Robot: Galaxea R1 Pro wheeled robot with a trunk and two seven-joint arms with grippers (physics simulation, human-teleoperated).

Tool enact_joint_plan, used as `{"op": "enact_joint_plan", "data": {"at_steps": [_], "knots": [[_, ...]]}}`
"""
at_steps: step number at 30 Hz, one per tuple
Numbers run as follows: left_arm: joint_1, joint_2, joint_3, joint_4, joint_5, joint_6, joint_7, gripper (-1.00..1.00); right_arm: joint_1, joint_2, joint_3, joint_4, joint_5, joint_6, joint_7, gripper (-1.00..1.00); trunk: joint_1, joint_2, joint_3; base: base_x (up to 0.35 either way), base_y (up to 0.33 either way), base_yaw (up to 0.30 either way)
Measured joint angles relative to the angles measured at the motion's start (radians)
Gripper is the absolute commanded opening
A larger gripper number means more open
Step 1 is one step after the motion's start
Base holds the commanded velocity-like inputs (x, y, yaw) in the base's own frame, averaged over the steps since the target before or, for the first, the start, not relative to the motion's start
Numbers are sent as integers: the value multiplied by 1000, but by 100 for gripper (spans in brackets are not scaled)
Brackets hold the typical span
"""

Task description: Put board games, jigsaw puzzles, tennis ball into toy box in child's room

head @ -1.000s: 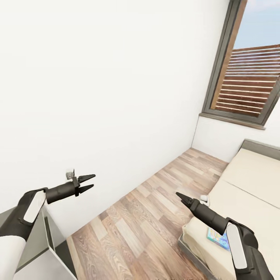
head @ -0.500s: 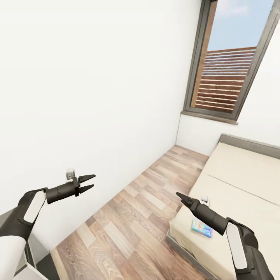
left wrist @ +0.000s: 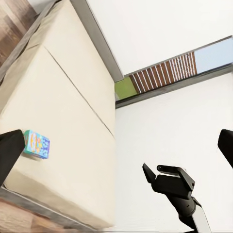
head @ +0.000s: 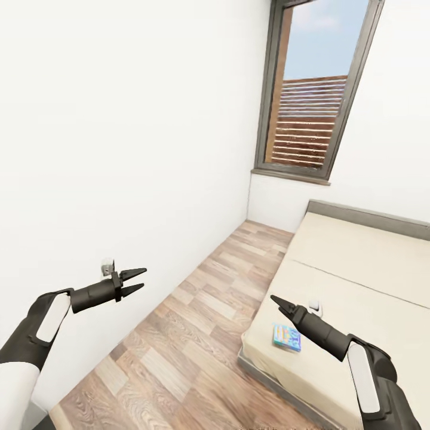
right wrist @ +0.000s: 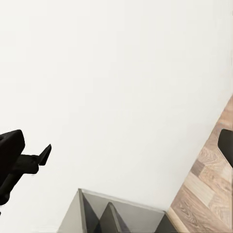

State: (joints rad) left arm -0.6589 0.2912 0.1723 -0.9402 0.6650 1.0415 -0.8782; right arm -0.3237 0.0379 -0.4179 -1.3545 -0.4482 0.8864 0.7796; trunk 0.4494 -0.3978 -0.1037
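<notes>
Facing the near left corner of the large low bed with its plain beige mattress and dark grey frame (head: 358, 263), the robot is in transit and holds nothing. A small flat blue-teal cardboard board game box (head: 287, 337) lies flat on the mattress close to that near corner, just inside the edge; the left wrist view shows it too (left wrist: 37, 144). A small white object (head: 315, 307) just beyond it is part of the right gripper. No 2nd game on the bed can be made out.

The left end effector (head: 135, 281) hovers over the wood-plank floor (head: 197, 322) beside the white wall (head: 119, 131), its 2 fingers parted and empty. The right end effector (head: 277, 301) hangs just above the blue-teal box, apart from it; from the head view its fingers look drawn to 1 point, but I cannot tell for sure whether they are closed. A tall dark-framed window (head: 313, 95) stands at the far end of the room.

The step in hand looks like the approach for picking up this box. To do it well, the base should stop square to the bed edge with the box well within reach. The right fingers need to be spread wide enough to span a short side, come down level, and pinch the box by its rim, since a thin box on a soft mattress may sink or slide if pressed from above.
</notes>
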Motion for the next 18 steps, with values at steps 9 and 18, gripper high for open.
{"op": "enact_joint_plan", "data": {"at_steps": [9, 18], "knots": [[0, 0, 1, 0, 0, 0, 0, 100, 0, -2, -1, 5, -5, 0, 0, 100, 0, 0, 0, 0, 0, -279], [0, 1, 1, 1, 0, 0, 0, 100, 1, -1, -3, 6, -11, -35, 2, 100, 0, 0, 0, 0, 0, -256]]}}
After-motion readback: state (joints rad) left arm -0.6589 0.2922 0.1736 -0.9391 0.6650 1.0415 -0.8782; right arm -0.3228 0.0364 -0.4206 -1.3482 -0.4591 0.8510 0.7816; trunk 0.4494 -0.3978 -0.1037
